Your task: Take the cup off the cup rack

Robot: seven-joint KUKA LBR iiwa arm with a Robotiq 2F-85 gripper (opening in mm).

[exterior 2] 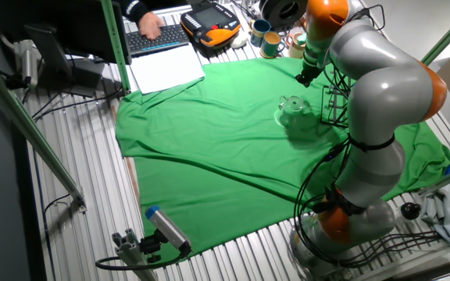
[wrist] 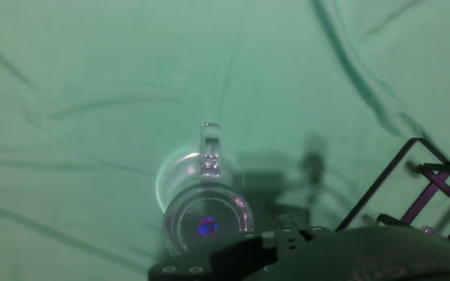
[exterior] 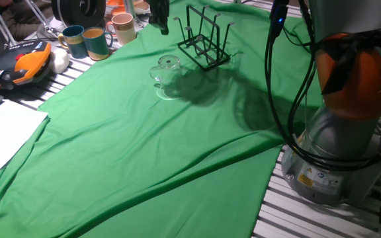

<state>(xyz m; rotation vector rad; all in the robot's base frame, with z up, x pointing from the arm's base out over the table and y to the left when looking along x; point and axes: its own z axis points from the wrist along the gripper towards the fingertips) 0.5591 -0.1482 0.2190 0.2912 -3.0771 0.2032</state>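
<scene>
The cup (exterior: 167,73) is a small clear glass one standing on the green cloth (exterior: 144,145), just left of the cup rack (exterior: 206,41) and apart from it. The rack is black thin wire, and no cup hangs on its prongs. My gripper (exterior: 163,28) hovers well above the cloth, behind the cup, with nothing between its fingers. In the hand view I look down on the cup (wrist: 205,204), its handle pointing up the frame, with the rack (wrist: 422,186) at the right. From the other side the cup (exterior 2: 293,110) sits left of the rack (exterior 2: 334,105), below my gripper (exterior 2: 304,77).
Teal-and-tan mugs (exterior: 88,41) and a cream mug (exterior: 124,28) stand past the cloth's far edge. An orange-black pendant (exterior: 18,66) and white paper (exterior: 2,132) lie left. The arm's base (exterior: 339,152) and black cables (exterior: 280,79) are at the right.
</scene>
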